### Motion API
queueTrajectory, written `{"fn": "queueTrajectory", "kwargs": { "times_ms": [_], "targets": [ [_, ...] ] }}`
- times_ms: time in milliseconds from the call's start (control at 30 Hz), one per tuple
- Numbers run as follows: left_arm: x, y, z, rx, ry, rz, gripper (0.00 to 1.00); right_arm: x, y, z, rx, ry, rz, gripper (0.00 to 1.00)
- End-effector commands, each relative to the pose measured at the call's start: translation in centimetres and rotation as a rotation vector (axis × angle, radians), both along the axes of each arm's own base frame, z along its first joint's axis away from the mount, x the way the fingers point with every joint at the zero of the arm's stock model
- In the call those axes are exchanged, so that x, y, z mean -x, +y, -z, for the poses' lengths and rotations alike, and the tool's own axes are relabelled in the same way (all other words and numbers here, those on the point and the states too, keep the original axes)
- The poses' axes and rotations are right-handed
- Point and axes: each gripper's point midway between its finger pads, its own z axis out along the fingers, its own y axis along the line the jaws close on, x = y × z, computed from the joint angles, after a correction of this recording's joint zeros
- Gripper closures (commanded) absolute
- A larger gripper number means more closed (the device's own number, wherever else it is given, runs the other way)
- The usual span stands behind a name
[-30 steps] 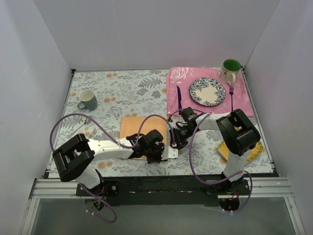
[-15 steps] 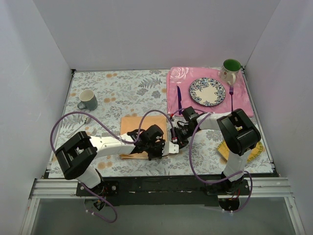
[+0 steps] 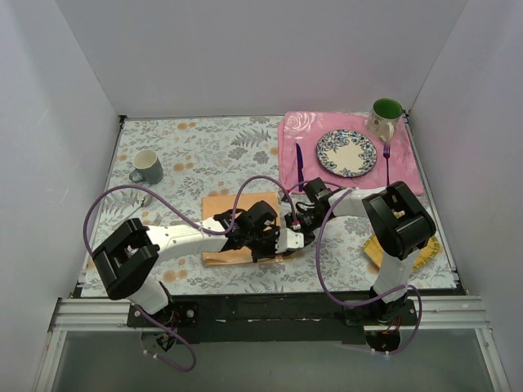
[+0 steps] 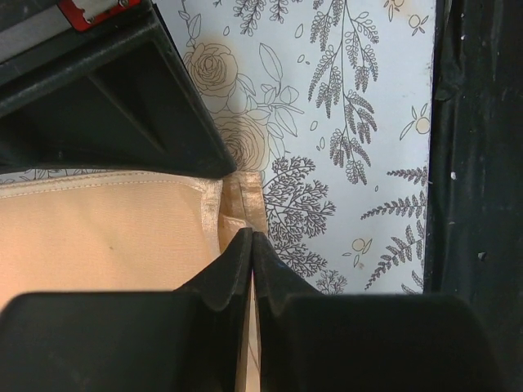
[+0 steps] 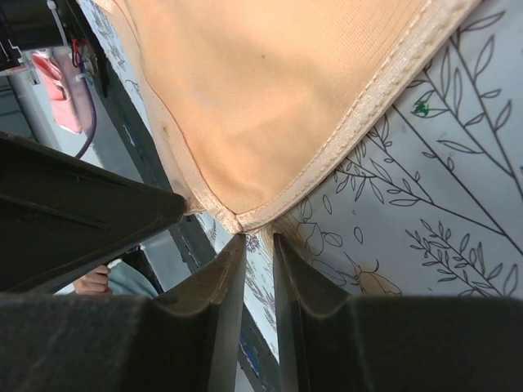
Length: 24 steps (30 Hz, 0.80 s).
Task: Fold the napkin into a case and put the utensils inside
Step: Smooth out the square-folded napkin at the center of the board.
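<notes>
while stretched low inward | left gripper [image 4: 252, 238] pinches napkin [image 4: 106, 237] corner | right gripper [image 5: 258, 238]: grasp unclear

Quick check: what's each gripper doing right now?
Left gripper: closed, pinching the napkin at its edge.
Right gripper: slightly open, napkin corner at its tips, nothing visibly gripped.

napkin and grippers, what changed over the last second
The left gripper moved right over the napkin and closed on its edge. The right gripper stayed at the napkin's corner; the knife, fork and plate did not move.
</notes>
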Motion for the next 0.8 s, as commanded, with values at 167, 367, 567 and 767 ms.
{"fn": "queueTrajectory", "kwargs": {
  "times_ms": [167,367,567,767],
  "targets": [
    [-0.4,-0.4,0.4,0.029,-0.003,-0.044,1.00,0.0,0.1,-0.9,-0.044,-0.010,0.004,0.73],
    [-0.2,0.0,-0.2,0.034,0.020,-0.081,0.80,-0.1,0.3,-3.2,-0.111,-0.043,-0.017,0.71],
    [-0.7,2.5,-6.4,0.149,0.050,-0.147,0.67,-1.3,0.5,-6.7,-0.192,-0.144,-0.061,0.71],
    [-5.5,11.0,-6.2,0.052,0.196,-0.374,0.69,-5.0,2.3,-9.6,-0.222,-0.312,-0.065,0.70]
  ]
}}
